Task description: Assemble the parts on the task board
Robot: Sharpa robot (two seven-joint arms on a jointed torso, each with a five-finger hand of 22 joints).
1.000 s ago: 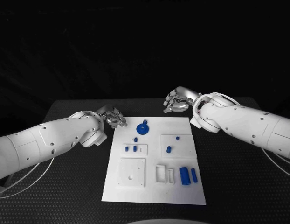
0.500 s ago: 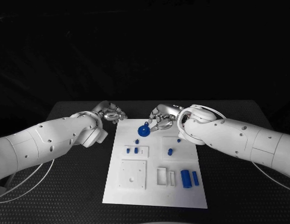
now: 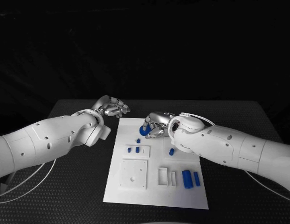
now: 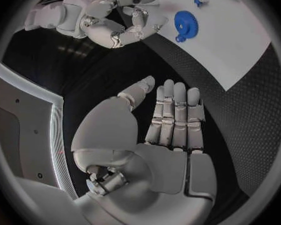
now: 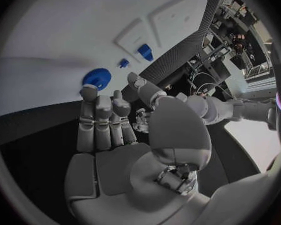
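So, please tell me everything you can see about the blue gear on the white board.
The blue gear is a round, toothed wheel, plastic by its look, with a small hub in the middle. It sits at the far end of the white board. The right hand reaches to it with curled fingers; whether they touch it, I cannot tell.

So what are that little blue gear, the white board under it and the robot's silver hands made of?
The blue gear looks like matte moulded or printed plastic: even colour, no glints. The task board seems a flat white plastic plate with raised square blocks, though the pictures leave that open. The right hand and left hand look like brushed metal, with a dull silvery sheen; possibly coated plastic.
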